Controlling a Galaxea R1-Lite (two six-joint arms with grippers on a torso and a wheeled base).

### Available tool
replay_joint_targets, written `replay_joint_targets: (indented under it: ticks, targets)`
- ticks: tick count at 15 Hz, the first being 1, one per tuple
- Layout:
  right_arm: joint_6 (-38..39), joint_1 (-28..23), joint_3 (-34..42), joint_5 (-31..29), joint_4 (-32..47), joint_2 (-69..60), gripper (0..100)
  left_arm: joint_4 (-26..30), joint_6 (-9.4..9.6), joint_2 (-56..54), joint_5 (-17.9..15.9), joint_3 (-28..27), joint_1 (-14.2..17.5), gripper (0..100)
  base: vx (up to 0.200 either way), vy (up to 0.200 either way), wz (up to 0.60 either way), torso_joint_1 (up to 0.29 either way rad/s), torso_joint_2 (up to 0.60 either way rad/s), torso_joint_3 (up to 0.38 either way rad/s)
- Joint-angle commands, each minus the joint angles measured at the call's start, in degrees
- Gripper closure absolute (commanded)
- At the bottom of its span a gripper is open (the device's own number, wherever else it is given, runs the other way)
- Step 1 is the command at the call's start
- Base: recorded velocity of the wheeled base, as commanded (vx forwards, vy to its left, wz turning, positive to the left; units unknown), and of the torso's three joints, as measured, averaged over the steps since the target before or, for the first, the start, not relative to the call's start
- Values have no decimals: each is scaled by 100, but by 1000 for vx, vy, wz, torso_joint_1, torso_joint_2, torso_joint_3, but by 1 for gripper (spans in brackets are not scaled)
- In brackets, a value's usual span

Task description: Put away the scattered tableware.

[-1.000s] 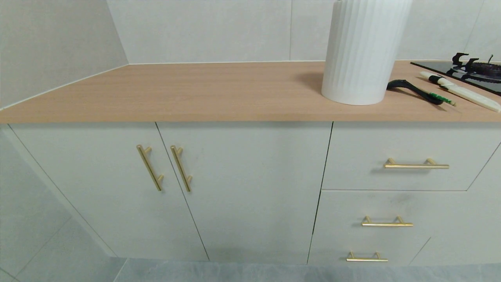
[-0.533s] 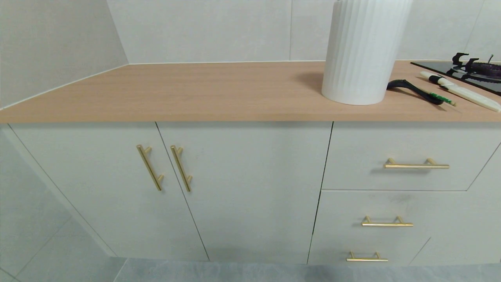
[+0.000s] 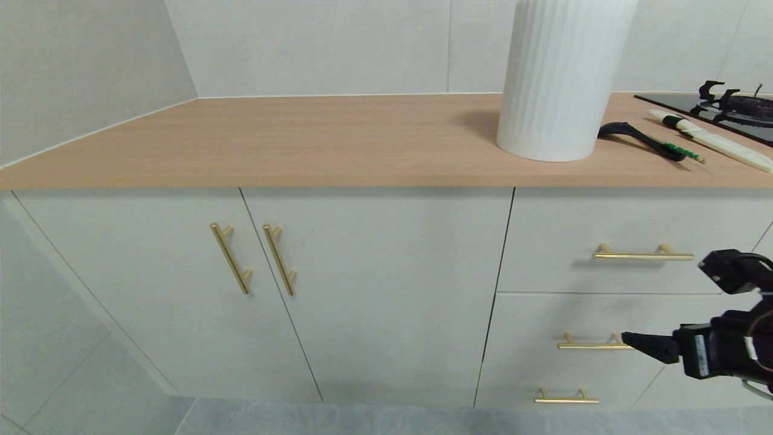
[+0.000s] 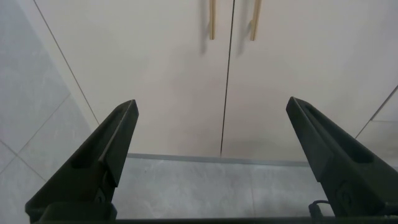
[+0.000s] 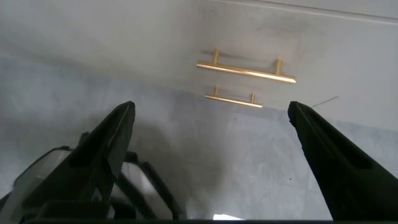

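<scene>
wood countertop in head view, pale tiled wall behind: white ribbed container upright; black utensil, green-tipped stick, white utensil flat just beside it, toward stove. right gripper low before drawers, jaws spread wide, nothing held. left wrist view: left gripper spread wide, empty, facing door handles. right wrist view: drawer handles beyond spread jaws.

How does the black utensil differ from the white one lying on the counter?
The black utensil is curved and lies beside the white container; the white utensil is straight and lies nearer the stove. Both lie flat on the wooden counter.
</scene>
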Motion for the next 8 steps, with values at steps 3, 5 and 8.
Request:
replay_joint_targets:
  ticks: [3,5,8]
  targets:
    - [-7,27,-295,-80,-959,2112,0,0,-1,7,1,0,8,0,0,0,0,0,0,0]
    - [-7,-105,-295,-229,-1205,2429,0,0,-1,7,1,0,8,0,0,0,0,0,0,0]
    - [-16,-175,-224,-766,-1794,2877,0,0,-1,7,1,0,-1,0,0,0,0,0,0,0]
